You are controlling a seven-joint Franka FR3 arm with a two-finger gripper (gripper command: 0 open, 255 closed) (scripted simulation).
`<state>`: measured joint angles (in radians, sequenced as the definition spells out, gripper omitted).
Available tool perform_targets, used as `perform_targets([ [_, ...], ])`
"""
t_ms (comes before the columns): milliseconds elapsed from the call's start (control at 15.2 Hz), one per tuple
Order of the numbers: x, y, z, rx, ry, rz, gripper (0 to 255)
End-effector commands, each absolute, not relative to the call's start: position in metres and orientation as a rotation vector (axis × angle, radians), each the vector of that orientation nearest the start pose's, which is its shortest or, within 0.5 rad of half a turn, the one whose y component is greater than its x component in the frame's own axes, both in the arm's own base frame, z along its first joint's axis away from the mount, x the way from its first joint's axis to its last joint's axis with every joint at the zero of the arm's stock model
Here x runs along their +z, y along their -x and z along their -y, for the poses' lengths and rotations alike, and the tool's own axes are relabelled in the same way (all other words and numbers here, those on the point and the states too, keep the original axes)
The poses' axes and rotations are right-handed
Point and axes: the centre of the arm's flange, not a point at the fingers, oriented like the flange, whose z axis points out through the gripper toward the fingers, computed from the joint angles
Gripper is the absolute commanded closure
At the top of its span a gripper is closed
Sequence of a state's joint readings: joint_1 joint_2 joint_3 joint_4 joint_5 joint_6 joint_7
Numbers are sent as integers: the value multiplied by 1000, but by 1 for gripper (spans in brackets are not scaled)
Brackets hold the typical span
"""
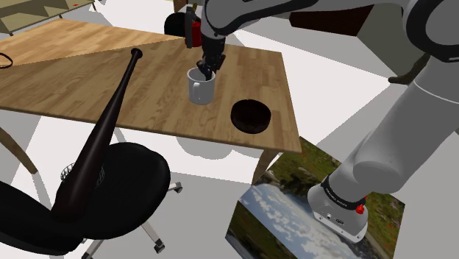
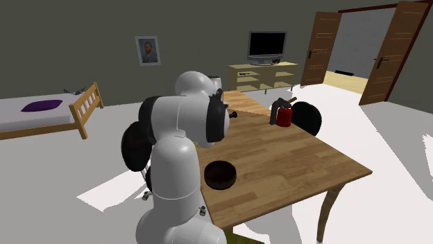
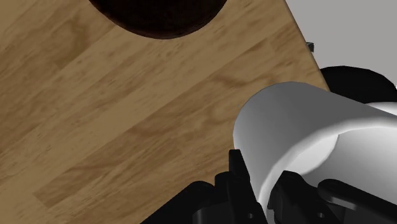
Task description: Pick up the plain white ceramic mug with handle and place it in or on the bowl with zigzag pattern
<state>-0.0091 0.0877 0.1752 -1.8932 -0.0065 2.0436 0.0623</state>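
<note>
Over the wooden table (image 1: 147, 84) — white mug (image 1: 200, 91) upright, mouth up, rim pinched in tool (image 1: 206, 72)

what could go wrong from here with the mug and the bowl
1. The gripper pinches the white mug by one side of its rim only, so the mug may tilt or slip on the way.
2. The dark bowl sits close to the table edge; a bump in setting down might push it off.
3. The mug looks tall beside the shallow bowl, so it may tip on release.
</note>
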Motion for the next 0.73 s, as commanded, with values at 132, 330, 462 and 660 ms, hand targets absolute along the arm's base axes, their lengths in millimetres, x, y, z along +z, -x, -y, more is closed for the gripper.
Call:
perform_targets([
  [132,484,-582,-94,-98,3119,164,255],
  [330,498,-582,-94,-98,3119,164,255],
  [462,501,-561,-79,-98,3119,164,255],
  [660,505,-530,-55,-98,3119,164,255],
])
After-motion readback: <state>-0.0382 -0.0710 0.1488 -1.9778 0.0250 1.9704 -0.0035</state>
